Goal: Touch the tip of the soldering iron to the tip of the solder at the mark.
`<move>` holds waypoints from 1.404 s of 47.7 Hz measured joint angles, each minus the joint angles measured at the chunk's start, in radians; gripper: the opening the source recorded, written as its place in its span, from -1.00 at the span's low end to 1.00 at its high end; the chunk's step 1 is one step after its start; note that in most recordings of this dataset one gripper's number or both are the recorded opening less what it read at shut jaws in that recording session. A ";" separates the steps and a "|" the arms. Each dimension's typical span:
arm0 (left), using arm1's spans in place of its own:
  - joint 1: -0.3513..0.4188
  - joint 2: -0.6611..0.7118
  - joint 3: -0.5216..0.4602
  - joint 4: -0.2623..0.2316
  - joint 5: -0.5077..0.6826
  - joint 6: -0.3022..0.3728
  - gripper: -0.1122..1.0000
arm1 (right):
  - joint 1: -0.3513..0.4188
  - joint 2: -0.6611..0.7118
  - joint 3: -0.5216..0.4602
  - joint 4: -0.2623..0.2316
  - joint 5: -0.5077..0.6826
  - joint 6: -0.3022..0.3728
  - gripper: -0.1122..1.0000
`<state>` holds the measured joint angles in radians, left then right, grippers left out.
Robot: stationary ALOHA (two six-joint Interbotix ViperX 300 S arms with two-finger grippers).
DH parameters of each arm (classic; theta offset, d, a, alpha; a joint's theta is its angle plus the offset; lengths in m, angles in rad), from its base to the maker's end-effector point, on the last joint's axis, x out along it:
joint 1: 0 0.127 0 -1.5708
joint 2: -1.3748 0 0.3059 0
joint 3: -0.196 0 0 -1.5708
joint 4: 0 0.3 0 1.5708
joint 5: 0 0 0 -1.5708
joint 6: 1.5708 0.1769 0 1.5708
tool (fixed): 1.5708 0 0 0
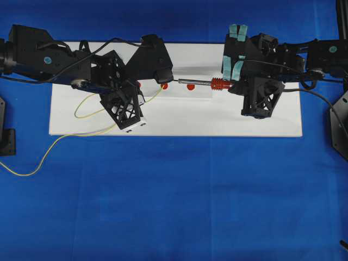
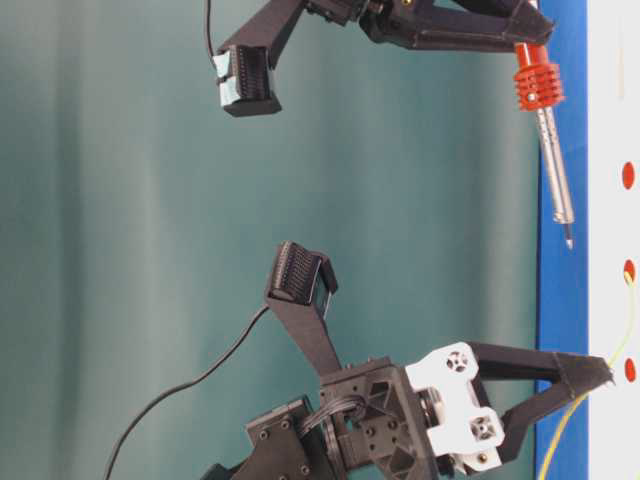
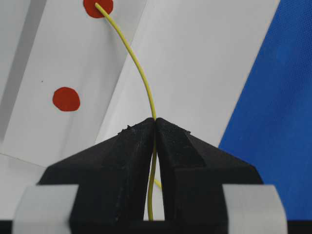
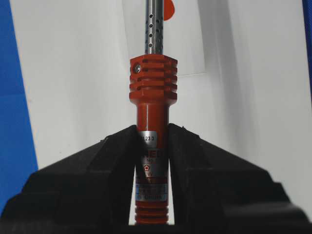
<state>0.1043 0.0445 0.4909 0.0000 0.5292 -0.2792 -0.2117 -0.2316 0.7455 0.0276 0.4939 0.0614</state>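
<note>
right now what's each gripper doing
left gripper: shut on the solder
right gripper: shut on the soldering iron

The table (image 1: 163,217) is covered by a blue cloth. A white board (image 1: 179,117) is laid near its far edge. A plain teal backdrop (image 2: 130,200) is seen behind.

- Left arm: reaches in from the left of the overhead view, wrist angled down toward the board.
- Left gripper (image 3: 155,122): jaws closed, fingertips meeting.
- Right arm: reaches in from the right, forearm roughly level.
- Right gripper (image 4: 152,146): jaws clamped, fingers pointing toward centre.
</note>
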 measured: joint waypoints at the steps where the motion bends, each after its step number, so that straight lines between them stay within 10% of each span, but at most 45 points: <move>1: 0.000 0.000 0.000 0.000 0.000 0.000 -0.75 | 0.002 0.003 0.000 0.002 -0.002 0.000 -0.68; 67: 0.002 0.005 -0.006 0.000 0.020 0.002 -0.75 | 0.009 0.135 -0.060 0.000 -0.003 -0.002 -0.68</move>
<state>0.1058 0.0491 0.4847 0.0000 0.5492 -0.2777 -0.2025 -0.0966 0.6857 0.0276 0.4909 0.0598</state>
